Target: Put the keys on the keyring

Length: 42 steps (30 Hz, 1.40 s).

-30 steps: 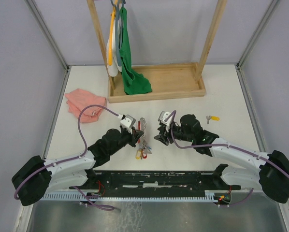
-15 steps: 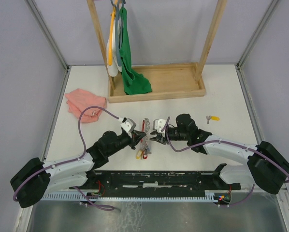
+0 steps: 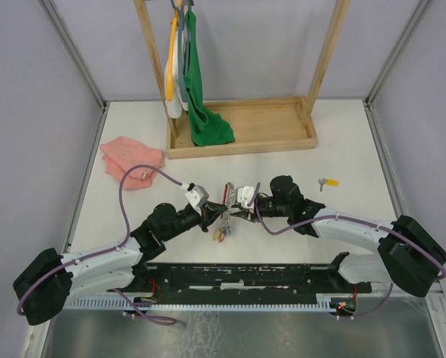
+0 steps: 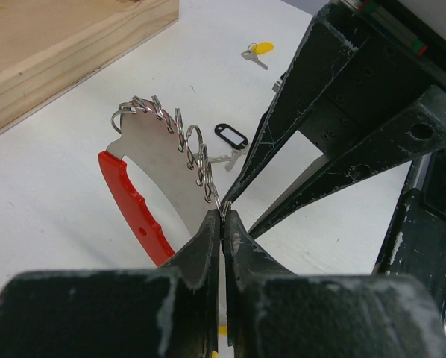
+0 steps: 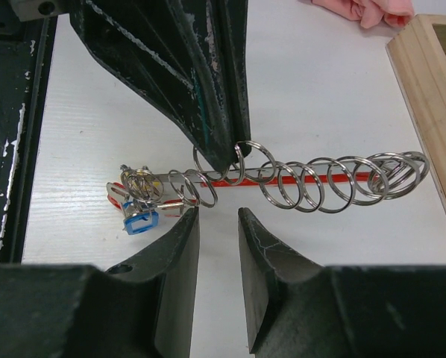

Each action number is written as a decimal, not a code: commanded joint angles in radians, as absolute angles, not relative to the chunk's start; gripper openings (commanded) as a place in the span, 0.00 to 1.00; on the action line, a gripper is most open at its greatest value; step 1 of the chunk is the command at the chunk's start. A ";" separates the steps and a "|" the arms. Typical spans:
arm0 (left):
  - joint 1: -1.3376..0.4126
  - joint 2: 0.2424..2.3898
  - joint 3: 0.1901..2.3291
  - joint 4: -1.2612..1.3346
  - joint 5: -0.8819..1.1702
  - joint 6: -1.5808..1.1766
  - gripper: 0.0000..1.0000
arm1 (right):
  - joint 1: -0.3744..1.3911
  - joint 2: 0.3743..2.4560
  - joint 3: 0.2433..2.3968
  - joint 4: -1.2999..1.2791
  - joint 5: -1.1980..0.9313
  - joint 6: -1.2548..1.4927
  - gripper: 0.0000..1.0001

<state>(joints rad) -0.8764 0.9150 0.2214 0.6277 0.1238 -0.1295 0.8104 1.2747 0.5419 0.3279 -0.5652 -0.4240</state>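
Observation:
The keyring (image 4: 152, 160) is a grey metal plate with a red grip (image 4: 133, 209) and several wire rings along its edge. My left gripper (image 4: 221, 216) is shut on that ringed edge and holds it off the table (image 3: 224, 200). A bunch of keys (image 5: 133, 198) with blue and red tags hangs at one end. My right gripper (image 5: 217, 216) stands open just short of the rings with nothing between its fingers, facing the left gripper (image 3: 210, 215). A black-tagged key (image 4: 230, 136) lies under my right gripper. A yellow-tagged key (image 3: 328, 181) lies alone to the right.
A pink cloth (image 3: 131, 160) lies at the left. A wooden rack with a tray base (image 3: 242, 138) stands at the back, with a green cloth (image 3: 204, 112) and hangers on it. The cage walls close in both sides.
My right gripper has moved left up to the keyring and its jaws have narrowed. The left gripper keeps its hold and has raised the ring a little.

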 commanded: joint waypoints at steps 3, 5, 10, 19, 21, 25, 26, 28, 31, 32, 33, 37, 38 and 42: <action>-0.874 0.887 0.225 0.715 0.185 -0.070 0.03 | 0.807 1.255 0.561 0.373 -0.587 -0.448 0.35; -0.874 0.886 0.225 0.713 0.195 -0.065 0.03 | 0.807 1.255 0.566 0.368 -0.603 -0.449 0.35; -0.874 0.885 0.230 0.713 0.206 -0.062 0.03 | 0.807 1.256 0.577 0.353 -0.656 -0.448 0.33; -0.874 0.873 0.224 0.727 0.163 -0.076 0.03 | 0.807 1.238 0.583 0.337 -0.727 -0.429 0.34; -0.874 0.873 0.222 0.734 0.158 -0.080 0.03 | 0.807 1.238 0.583 0.345 -0.729 -0.420 0.34; -0.874 0.880 0.222 0.737 0.162 -0.084 0.03 | 0.807 1.239 0.580 0.354 -0.716 -0.416 0.28; -0.874 0.882 0.222 0.740 0.165 -0.087 0.03 | 0.808 1.237 0.581 0.356 -0.713 -0.416 0.25; -0.875 0.886 0.220 0.747 0.169 -0.091 0.03 | 0.807 1.235 0.583 0.355 -0.710 -0.414 0.17; -0.874 0.896 0.220 0.754 0.169 -0.094 0.03 | 0.807 1.231 0.588 0.355 -0.719 -0.406 0.11; -0.874 0.899 0.221 0.755 0.168 -0.095 0.03 | 0.807 1.230 0.592 0.354 -0.726 -0.402 0.08; -0.874 0.903 0.222 0.756 0.164 -0.098 0.03 | 0.807 1.231 0.596 0.350 -0.731 -0.399 0.05; -0.874 0.908 0.228 0.743 0.109 -0.134 0.04 | 0.808 1.204 0.612 0.278 -0.691 -0.430 0.01; -0.874 0.906 0.226 0.738 0.084 -0.149 0.07 | 0.809 1.190 0.620 0.246 -0.672 -0.452 0.01; -0.874 0.894 0.206 0.726 0.023 -0.202 0.23 | 0.816 1.140 0.675 0.096 -0.591 -0.552 0.01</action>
